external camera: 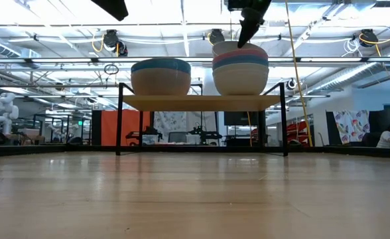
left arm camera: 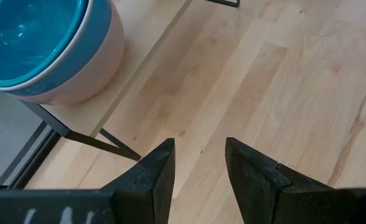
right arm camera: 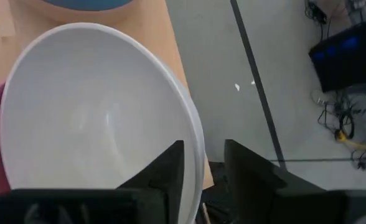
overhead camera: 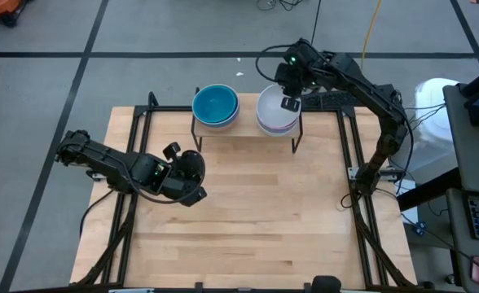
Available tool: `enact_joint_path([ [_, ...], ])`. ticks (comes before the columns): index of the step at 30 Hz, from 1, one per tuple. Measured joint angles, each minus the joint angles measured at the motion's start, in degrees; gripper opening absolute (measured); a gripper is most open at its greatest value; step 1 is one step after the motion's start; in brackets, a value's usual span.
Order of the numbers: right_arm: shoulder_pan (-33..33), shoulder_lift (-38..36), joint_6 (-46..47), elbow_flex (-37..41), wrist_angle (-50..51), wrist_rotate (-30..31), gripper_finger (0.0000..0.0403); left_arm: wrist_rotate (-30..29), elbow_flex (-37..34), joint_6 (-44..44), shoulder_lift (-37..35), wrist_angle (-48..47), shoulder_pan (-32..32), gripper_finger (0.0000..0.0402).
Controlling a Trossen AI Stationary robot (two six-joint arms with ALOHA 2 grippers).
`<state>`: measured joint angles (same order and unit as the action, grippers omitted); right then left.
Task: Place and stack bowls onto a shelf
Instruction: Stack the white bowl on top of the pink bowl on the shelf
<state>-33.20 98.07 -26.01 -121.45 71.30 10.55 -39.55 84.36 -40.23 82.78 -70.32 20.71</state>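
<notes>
1. A pale butcher-block wooden tabletop (overhead camera: 248, 220) stands on a grey floor marked with dark tape lines; the low view looks across it into a large workshop with ceiling lights.

2. At the table's far edge sits the shelf, a low light-wood board on thin black metal legs (external camera: 201, 101), carrying two stacks of small round plastic bowls side by side.

3. The left stack (overhead camera: 215, 107) is topped by a teal-blue bowl nested in a pinkish-beige one; the right stack (overhead camera: 277, 111) is topped by a white bowl (right arm camera: 96, 118), with a pink rim showing beneath it.

4. The right gripper (overhead camera: 290, 102) hangs over the right stack's rim on the side away from the other stack. In the right wrist view its fingers are parted, one over the white bowl's inner wall and one outside the rim — whether they pinch the rim cannot be told.

5. The left gripper (overhead camera: 186, 183) waits above the bare table, well short of the shelf, fingers spread and holding nothing.

6. No loose bowls show on the table, so the stacking looks close to finished, with the white bowl being settled.

7. The next move likely calls for lifting the right gripper straight up — a sideways drag could tip the stack off the narrow shelf.
</notes>
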Motion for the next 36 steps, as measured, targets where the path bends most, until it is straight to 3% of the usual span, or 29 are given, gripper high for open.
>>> enact_joint_path([
  [12, 5.52, -6.71, -3.84, 0.02, -2.72, -0.09, 0.0139, 0.5, 0.0, 1.33, 0.0, -0.08, 0.0, 0.0147],
  [18, 5.95, -9.09, -1.52, 0.0, -13.38, 2.97, 0.0139, 0.5, 0.0, 1.5, 0.0, -0.05, 0.0, 0.0147],
  [25, 4.34, -7.68, -5.08, 0.17, -19.58, 7.24, 0.0139, 0.49, 0.0, -1.17, 0.01, 0.0, 0.0, 0.0147],
  [36, 0.51, -7.6, -9.21, 15.5, -32.07, 7.2, 0.0139, 0.48, 0.0, -5.43, 0.02, 0.11, -0.07, 0.0147],
])
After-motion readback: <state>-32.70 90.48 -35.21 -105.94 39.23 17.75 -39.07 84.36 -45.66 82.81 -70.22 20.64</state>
